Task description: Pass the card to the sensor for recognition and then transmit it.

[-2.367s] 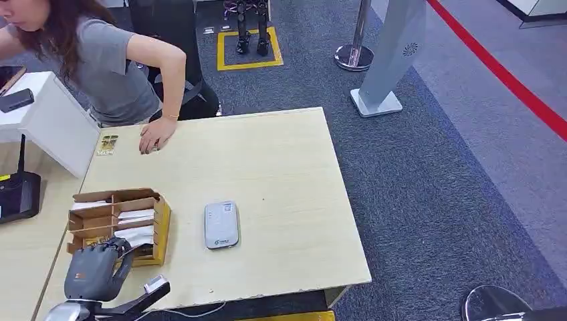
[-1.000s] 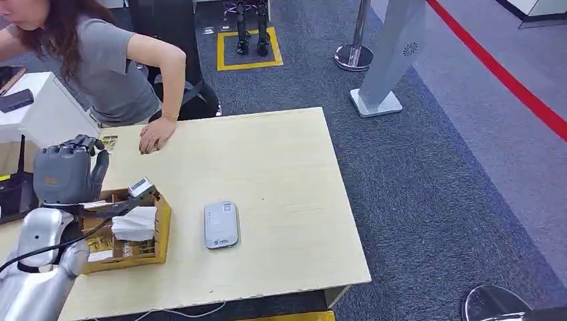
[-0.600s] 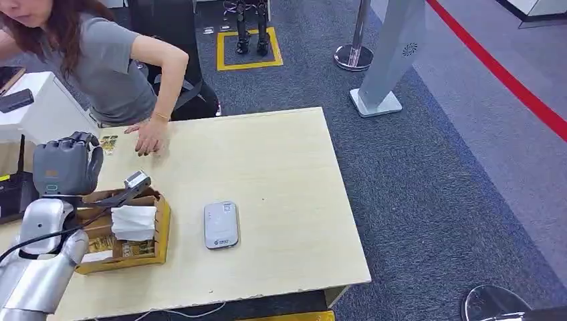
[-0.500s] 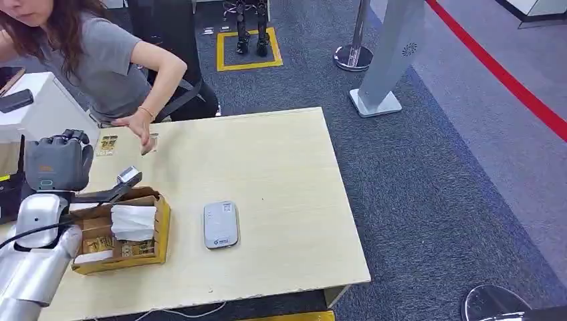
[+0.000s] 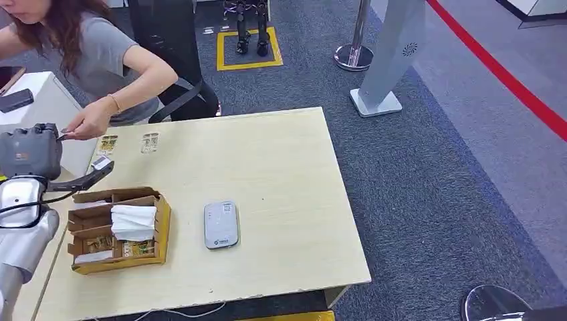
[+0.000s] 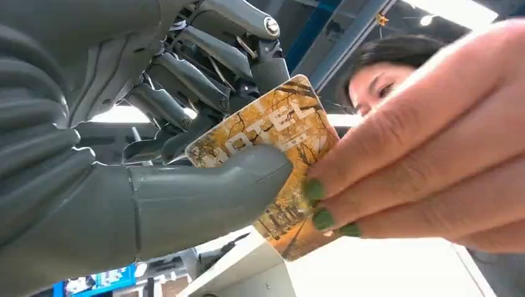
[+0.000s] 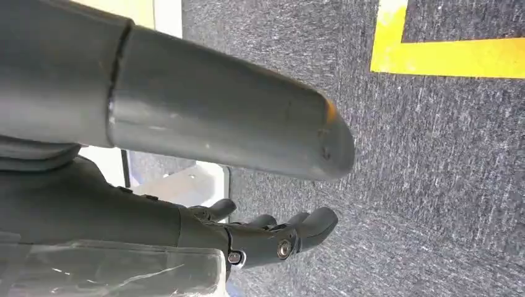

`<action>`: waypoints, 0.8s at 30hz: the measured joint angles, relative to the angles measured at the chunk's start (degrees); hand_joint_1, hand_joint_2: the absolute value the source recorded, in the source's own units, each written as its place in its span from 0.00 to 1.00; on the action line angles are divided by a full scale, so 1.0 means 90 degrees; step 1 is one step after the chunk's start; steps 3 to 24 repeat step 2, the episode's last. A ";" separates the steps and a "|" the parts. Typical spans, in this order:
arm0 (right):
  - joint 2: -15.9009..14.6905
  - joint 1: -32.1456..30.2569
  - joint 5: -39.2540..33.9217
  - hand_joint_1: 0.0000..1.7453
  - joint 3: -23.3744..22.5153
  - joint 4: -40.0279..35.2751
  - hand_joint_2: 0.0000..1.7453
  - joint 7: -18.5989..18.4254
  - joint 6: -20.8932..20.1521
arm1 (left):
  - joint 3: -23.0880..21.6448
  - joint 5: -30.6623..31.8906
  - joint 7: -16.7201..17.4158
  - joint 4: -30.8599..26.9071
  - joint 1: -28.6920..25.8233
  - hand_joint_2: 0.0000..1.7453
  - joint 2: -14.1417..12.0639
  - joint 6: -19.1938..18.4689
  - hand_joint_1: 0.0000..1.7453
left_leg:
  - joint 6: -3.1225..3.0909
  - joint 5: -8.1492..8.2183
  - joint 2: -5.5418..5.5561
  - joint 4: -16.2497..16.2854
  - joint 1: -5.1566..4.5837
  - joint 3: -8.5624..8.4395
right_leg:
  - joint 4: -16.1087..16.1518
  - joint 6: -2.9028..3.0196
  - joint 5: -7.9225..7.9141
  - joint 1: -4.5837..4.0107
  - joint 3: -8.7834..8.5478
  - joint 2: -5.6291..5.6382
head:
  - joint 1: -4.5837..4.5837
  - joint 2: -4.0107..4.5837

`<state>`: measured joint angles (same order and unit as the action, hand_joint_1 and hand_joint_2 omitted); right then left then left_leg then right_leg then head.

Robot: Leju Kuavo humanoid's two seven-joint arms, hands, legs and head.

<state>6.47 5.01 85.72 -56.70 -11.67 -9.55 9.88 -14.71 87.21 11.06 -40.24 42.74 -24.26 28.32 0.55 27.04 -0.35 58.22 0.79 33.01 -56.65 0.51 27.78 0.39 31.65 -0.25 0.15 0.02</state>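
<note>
My left hand (image 5: 30, 152) is raised over the table's far left edge. In the left wrist view this hand (image 6: 124, 185) pinches an orange card (image 6: 266, 127) printed HOTEL between thumb and fingers. A person's hand (image 6: 421, 148) with green nails grips the card's other end; that same hand (image 5: 83, 126) reaches to mine in the head view. The grey sensor (image 5: 221, 225) lies flat mid-table, well to the right of my left hand. My right hand (image 7: 272, 242) hangs over the carpet with its fingers apart and holds nothing.
A cardboard box (image 5: 159, 227) with card compartments and white paper stands at the near left. Two cards (image 5: 107, 144) (image 5: 150, 142) lie on the table's far left. The person leans in from a white counter (image 5: 47, 107). A post and sign base stand beyond the table.
My left hand rose from the box and swung to the far left. The person's hand left the table, uncovering a second card, and took hold of the card in my hand.
</note>
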 joint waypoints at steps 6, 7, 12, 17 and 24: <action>0.0000 -0.0002 0.0000 0.00 0.0000 0.0000 0.00 -0.0002 0.0002 | 0.0002 -0.0032 -0.0041 0.0061 0.0019 1.00 0.0000 0.0068 0.97 | 0.0000 0.0000 0.0000 0.0000 0.0000 0.0000 | 0.0000 0.0000 0.0000 0.0000 0.0000 0.0000 | 0.0000 0.0000; 0.0000 -0.0002 0.0000 0.00 0.0000 0.0000 0.00 -0.0002 0.0002 | 0.0002 -0.0032 -0.0041 0.0061 0.0019 1.00 0.0000 0.0068 0.97 | 0.0000 0.0000 0.0000 0.0000 0.0000 0.0000 | 0.0000 0.0000 0.0000 0.0000 0.0000 0.0000 | 0.0000 0.0000; 0.0000 -0.0002 0.0000 0.00 0.0000 0.0000 0.00 -0.0002 0.0002 | 0.0002 -0.0032 -0.0041 0.0061 0.0019 1.00 0.0000 0.0068 0.97 | 0.0000 0.0000 0.0000 0.0000 0.0000 0.0000 | 0.0000 0.0000 0.0000 0.0000 0.0000 0.0000 | 0.0000 0.0000; 0.0000 -0.0002 0.0000 0.00 0.0000 0.0000 0.00 -0.0002 0.0002 | 0.0002 -0.0032 -0.0041 0.0061 0.0019 1.00 0.0000 0.0068 0.97 | 0.0000 0.0000 0.0000 0.0000 0.0000 0.0000 | 0.0000 0.0000 0.0000 0.0000 0.0000 0.0000 | 0.0000 0.0000; 0.0000 -0.0002 0.0000 0.00 0.0000 0.0000 0.00 -0.0002 0.0002 | 0.0002 -0.0032 -0.0041 0.0061 0.0019 1.00 0.0000 0.0068 0.97 | 0.0000 0.0000 0.0000 0.0000 0.0000 0.0000 | 0.0000 0.0000 0.0000 0.0000 0.0000 0.0000 | 0.0000 0.0000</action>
